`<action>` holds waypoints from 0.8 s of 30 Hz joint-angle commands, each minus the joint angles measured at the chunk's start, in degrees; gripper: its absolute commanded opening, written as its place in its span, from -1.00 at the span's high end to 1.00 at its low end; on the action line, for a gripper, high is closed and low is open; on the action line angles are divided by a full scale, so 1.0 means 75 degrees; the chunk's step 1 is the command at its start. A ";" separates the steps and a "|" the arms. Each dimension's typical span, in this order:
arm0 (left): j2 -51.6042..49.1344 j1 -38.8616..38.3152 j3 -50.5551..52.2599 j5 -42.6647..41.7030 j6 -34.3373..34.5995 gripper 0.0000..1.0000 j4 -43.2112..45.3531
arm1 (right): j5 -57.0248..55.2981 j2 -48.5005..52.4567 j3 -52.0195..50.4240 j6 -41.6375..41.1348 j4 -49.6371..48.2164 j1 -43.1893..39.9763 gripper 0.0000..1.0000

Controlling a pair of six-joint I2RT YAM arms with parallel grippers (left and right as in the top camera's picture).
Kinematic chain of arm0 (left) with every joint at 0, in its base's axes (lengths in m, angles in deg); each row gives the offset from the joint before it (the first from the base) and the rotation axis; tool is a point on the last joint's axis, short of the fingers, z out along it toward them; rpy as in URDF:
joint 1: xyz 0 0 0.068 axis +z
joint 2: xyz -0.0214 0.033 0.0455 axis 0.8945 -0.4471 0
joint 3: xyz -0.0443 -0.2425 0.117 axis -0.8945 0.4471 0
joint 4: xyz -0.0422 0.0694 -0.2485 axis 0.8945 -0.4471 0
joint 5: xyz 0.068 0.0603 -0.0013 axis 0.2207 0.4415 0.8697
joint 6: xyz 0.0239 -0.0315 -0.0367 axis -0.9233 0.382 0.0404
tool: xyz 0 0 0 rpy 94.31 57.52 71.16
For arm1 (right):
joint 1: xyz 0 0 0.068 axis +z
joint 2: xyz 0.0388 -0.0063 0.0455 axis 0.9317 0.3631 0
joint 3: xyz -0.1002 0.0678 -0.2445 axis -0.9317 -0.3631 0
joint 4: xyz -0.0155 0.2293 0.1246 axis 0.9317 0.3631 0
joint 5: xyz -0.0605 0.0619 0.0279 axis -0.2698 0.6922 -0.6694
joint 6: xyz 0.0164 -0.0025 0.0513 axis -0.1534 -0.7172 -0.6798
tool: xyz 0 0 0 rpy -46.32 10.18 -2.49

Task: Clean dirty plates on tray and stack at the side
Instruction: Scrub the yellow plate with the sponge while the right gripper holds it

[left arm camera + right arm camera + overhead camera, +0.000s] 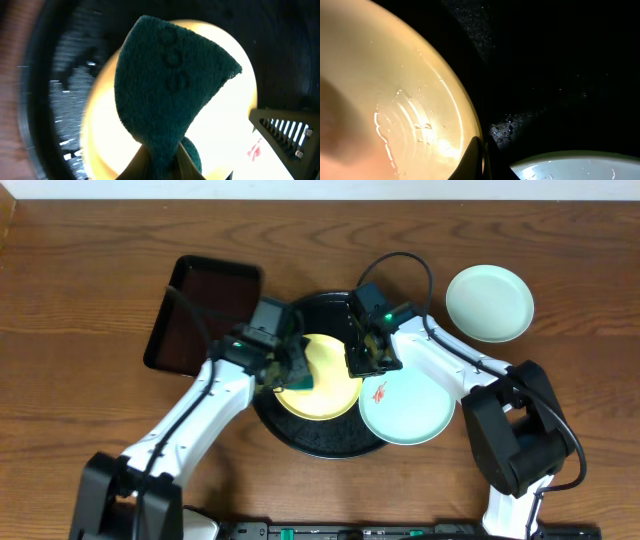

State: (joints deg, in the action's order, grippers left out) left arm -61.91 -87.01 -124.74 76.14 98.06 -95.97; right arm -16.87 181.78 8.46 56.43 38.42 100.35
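The pale yellow plate [325, 385] lies in the round black tray [320, 442]. My left gripper [285, 365] is shut on a dark green sponge [167, 85], which it holds up over the yellow plate's left side. At the plate's right rim my right gripper [362, 360] is shut, its fingertips [476, 155] pinching the edge of the yellow plate [385, 100]. A mint-blue plate [405, 408] with a red smear [380, 392] overlaps the tray's right rim. Another mint-blue plate [489, 302], with no smear showing, sits on the table at the right.
A smaller rectangular black tray [200, 315] lies on the wooden table at the upper left of the round tray. The smeared mint plate [570, 167] lies just right of my right fingertips. Wet specks show on the tray floor [560, 65].
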 commanded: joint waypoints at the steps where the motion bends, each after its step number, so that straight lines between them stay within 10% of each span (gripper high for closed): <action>1: -0.0318 -0.0300 -0.0149 -0.0119 -0.0044 0.85 0.0329 | -0.0994 -0.0050 0.0306 0.0105 0.0216 0.0160 0.97; 24: -0.2014 -0.0370 -0.0149 0.1145 0.0099 0.85 0.0341 | -0.1580 -0.0047 0.0799 0.0102 0.0723 0.0629 0.97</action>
State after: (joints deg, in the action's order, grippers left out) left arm -74.78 -90.31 -126.05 77.12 98.30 -91.01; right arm -27.71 181.80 13.79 56.45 43.62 104.67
